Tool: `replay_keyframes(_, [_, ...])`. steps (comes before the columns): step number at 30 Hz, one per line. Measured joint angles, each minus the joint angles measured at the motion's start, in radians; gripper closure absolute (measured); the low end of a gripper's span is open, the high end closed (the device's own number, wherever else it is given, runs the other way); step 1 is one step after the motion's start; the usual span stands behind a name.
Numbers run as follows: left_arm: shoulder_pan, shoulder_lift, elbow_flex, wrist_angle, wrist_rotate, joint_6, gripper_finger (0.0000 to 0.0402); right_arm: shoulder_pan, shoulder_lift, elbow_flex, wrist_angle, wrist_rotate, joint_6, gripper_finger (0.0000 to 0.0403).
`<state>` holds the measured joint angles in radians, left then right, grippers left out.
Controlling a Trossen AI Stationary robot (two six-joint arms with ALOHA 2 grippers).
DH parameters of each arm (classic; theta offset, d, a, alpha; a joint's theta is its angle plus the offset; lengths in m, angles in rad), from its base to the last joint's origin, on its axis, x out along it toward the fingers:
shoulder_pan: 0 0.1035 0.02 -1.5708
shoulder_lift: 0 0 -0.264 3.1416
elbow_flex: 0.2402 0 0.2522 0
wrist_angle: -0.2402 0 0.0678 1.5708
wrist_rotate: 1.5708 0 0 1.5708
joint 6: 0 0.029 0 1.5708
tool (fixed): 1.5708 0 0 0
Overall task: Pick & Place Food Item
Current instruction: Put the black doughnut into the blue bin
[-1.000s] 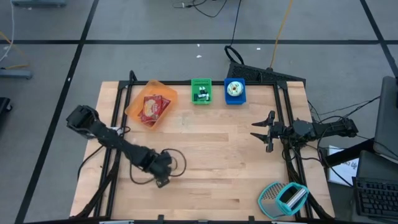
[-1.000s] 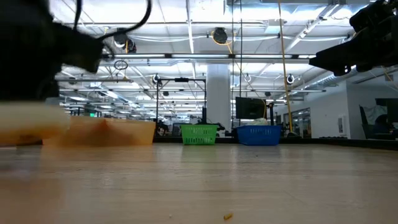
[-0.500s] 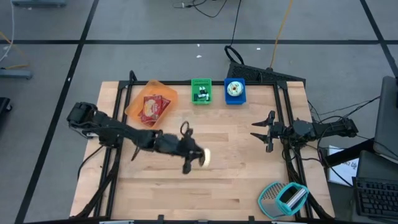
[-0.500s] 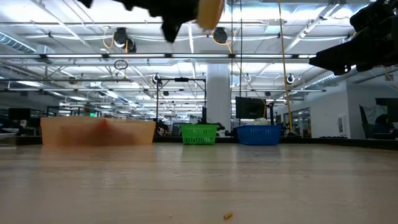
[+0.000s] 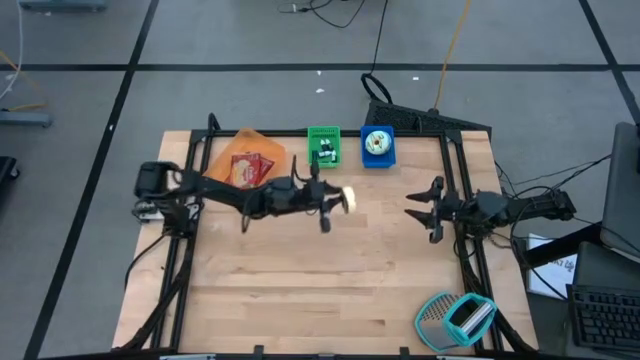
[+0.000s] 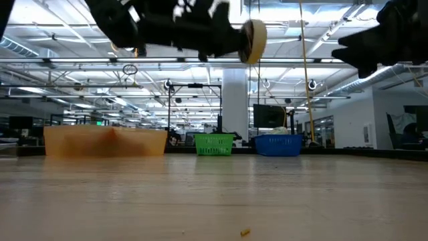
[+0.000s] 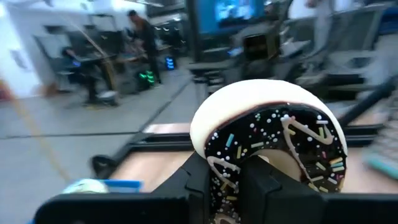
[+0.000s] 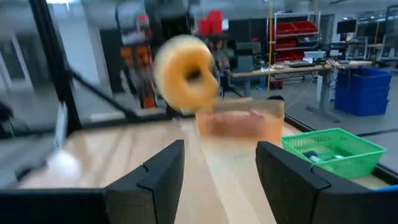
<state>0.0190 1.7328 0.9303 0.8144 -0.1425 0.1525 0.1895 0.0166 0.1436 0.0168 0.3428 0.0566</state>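
While the high view has the left tool [image 5: 338,199] clamped on the donut [image 5: 347,199] above the counter [image 5: 350,290] near the green basket [image 5: 323,146], the low view shows it airborne, the left wrist view its sprinkled icing — mid-carry, needing a basket; the right tool [image 5: 424,212] waits open.

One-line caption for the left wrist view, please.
Left gripper holds a chocolate-iced sprinkled doughnut upright between its fingers, above the wooden table, with a blurred workshop behind.
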Motion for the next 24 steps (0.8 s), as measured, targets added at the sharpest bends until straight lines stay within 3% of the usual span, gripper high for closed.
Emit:
replay_keyframes(4, [0.052, 0.109, 0.048, 0.059, -0.084, 0.054, 0.0353, 0.000, 0.000, 0.000, 0.104, -0.004, 0.062, 0.0216])
replay_keyframes(8, [0.084, 0.207, 0.146, 0.017, -0.192, 0.108, 0.0353, 0.000, 0.000, 0.000, 0.193, -0.004, 0.063, 0.0216])
replay_keyframes(14, [0.081, 0.339, 0.316, -0.095, -0.200, 0.232, 0.0353, 0.000, 0.052, 0.000, 0.243, 0.110, 0.035, 0.0216])
replay_keyframes(19, [0.055, 0.380, 0.388, -0.148, -0.239, 0.396, 0.0353, 0.000, 0.213, -0.013, 0.330, 0.195, 0.051, 0.0215])
replay_keyframes(24, [0.027, 0.377, 0.390, -0.141, -0.408, 0.510, 0.0353, -0.001, 0.430, -0.013, 0.469, 0.264, 0.062, 0.0187])
